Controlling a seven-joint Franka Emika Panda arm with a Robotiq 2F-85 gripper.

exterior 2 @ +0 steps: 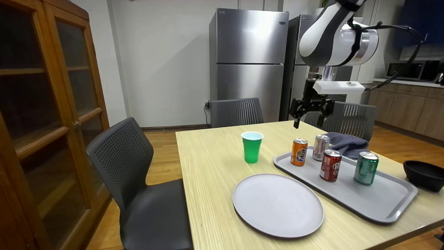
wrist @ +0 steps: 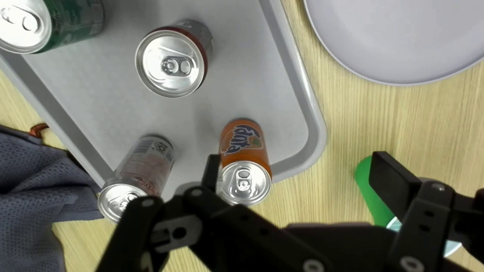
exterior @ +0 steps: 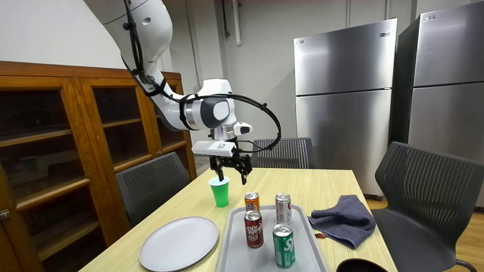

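My gripper [wrist: 298, 166] hangs above the table with its fingers spread wide and nothing held between them; in both exterior views it is clear of the objects below. In the wrist view the orange Fanta can [wrist: 245, 145] shows beside one finger. A green cup [wrist: 372, 196] with a pale inside is partly hidden behind the opposite finger. The cup [exterior 2: 252, 148] stands upright beside the grey tray [exterior 2: 395, 210]. On that tray stand the Fanta can [exterior 2: 298, 152], a silver can [exterior 2: 320, 147], a dark red Dr Pepper can [exterior 2: 330, 166] and a green can [exterior 2: 366, 169].
A pale round plate [exterior 2: 277, 205] lies beside the tray. Across the tray from it are a crumpled blue-grey cloth [exterior: 344, 221] and a black bowl [exterior 2: 425, 175]. Dark chairs [exterior: 427, 211] surround the wooden table, with a glass-door cabinet [exterior: 45, 170] behind one.
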